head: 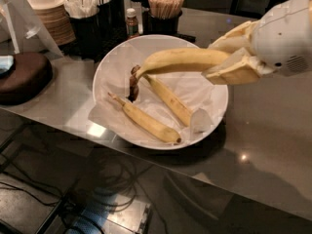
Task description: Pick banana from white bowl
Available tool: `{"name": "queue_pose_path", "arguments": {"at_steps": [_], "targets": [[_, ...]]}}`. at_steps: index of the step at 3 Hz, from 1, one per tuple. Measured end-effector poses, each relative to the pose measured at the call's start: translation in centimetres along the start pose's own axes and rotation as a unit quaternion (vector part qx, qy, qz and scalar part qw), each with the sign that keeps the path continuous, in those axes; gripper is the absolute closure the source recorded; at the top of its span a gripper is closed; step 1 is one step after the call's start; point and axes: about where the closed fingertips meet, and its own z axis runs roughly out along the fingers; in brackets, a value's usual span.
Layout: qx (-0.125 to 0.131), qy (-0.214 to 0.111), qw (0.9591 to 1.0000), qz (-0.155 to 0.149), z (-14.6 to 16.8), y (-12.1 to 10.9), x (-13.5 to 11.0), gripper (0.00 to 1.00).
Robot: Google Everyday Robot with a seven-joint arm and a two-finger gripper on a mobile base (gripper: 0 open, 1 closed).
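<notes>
The pale two-finger hand (223,57), at right, is closed on one end of the thick arched yellow banana (180,61), holding it aloft over the wide paper-lined white bowl (109,65) on the grey table (273,130)

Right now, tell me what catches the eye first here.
The gripper, at upper right, is shut on one end of a big yellow banana, held in the air over the bowl. Two slimmer bananas lie inside that paper-lined bowl at centre.
</notes>
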Motion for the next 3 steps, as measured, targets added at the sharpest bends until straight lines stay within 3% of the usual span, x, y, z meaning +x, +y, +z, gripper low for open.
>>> {"name": "queue_pose_path", "arguments": {"at_steps": [1, 2, 3], "targets": [[0.059, -0.036, 0.9971, -0.031, -5.8, 1.6, -2.1, 1.00], [0.075, -0.052, 0.9943, -0.054, -7.3, 1.7, -2.8, 1.00], [0.075, -0.052, 0.9943, -0.054, -7.3, 1.7, -2.8, 1.00]]}}
